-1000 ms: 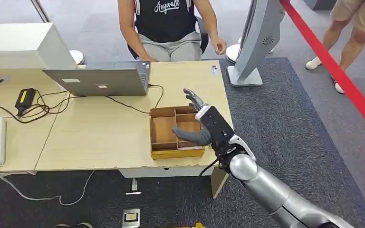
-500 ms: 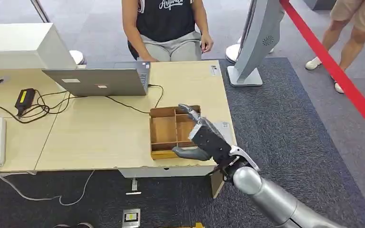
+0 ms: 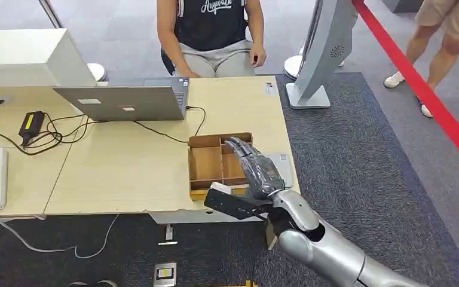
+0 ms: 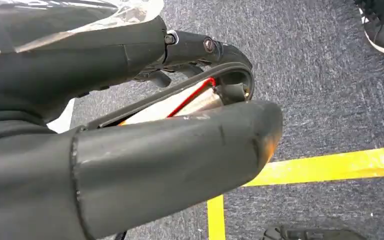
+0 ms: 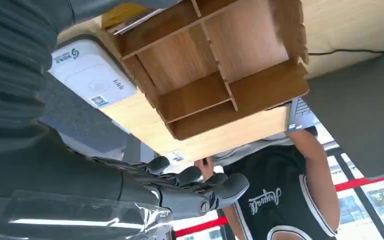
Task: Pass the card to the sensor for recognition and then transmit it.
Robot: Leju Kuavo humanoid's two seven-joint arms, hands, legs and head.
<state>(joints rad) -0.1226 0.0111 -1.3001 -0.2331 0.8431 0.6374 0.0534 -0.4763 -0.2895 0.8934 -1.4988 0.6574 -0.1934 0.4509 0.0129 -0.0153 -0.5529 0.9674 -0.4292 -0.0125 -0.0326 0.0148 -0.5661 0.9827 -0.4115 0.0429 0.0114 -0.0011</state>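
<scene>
A wooden compartment tray (image 3: 205, 141) sits at the table's near right corner. A pale card edge (image 3: 220, 187) shows in its front slot. My right hand (image 3: 256, 173) hangs over the tray's right side, fingers stretched toward the far compartments, thumb (image 3: 230, 205) reaching along the tray's front edge just before the card; I cannot tell if it touches it. In the right wrist view the fingers (image 5: 195, 186) are apart with nothing between them, beside the tray (image 5: 280, 90). The white card sensor (image 3: 282, 165) (image 5: 92, 75) lies right of the tray. My left hand (image 4: 145, 125) hangs over the floor, holding nothing.
A person (image 3: 215, 30) sits at the table's far side behind an open laptop (image 3: 125, 101). Cables and a power brick (image 3: 31, 124) lie at the left. A grey kiosk stand (image 3: 323, 54) and a red barrier tape (image 3: 418, 89) are at the right, where another person stands.
My right hand has dropped lower and turned, its thumb now along the tray's front. The seated person pulled a hand back.
</scene>
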